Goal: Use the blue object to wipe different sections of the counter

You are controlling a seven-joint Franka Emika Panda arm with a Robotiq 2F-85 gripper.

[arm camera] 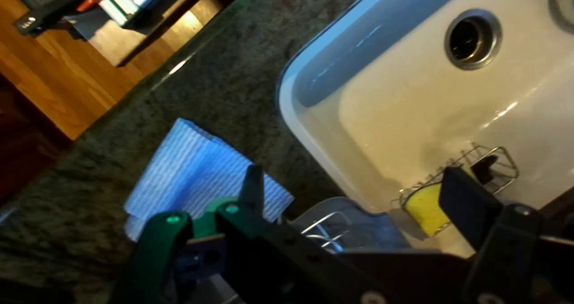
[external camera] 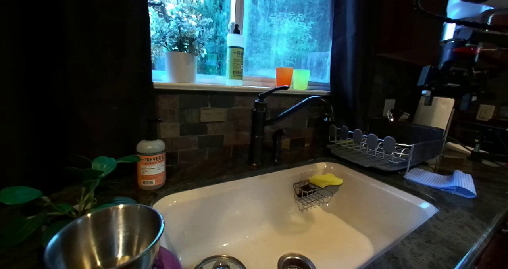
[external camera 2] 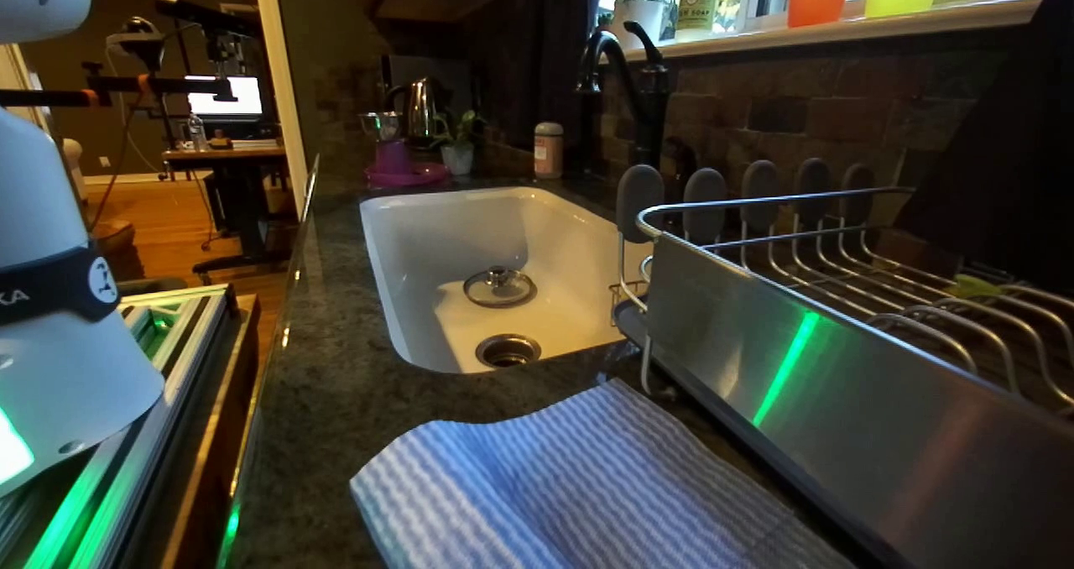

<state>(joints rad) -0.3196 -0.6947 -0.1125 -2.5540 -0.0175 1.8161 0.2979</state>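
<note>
The blue object is a folded blue-and-white striped cloth (external camera: 444, 182), lying on the dark stone counter (external camera: 452, 221) beside the sink corner and the dish rack. It lies large at the front of an exterior view (external camera 2: 570, 477), with the counter (external camera 2: 327, 359) stretching beyond it. In the wrist view the cloth (arm camera: 188, 169) is left of centre, partly covered by one finger. My gripper (external camera: 448, 100) is raised above the dish rack and counter, apart from the cloth. In the wrist view the gripper (arm camera: 354, 174) has its fingers wide apart with nothing between them.
The white sink (external camera: 206, 193) has a wire caddy with a yellow sponge (external camera: 326, 179). The dish rack (external camera: 426, 146) stands close to the cloth. A black faucet (external camera: 258, 134), soap bottle (external camera: 151, 164) and steel bowl (external camera: 107, 237) are around the sink. The counter's front edge (arm camera: 175, 68) shows.
</note>
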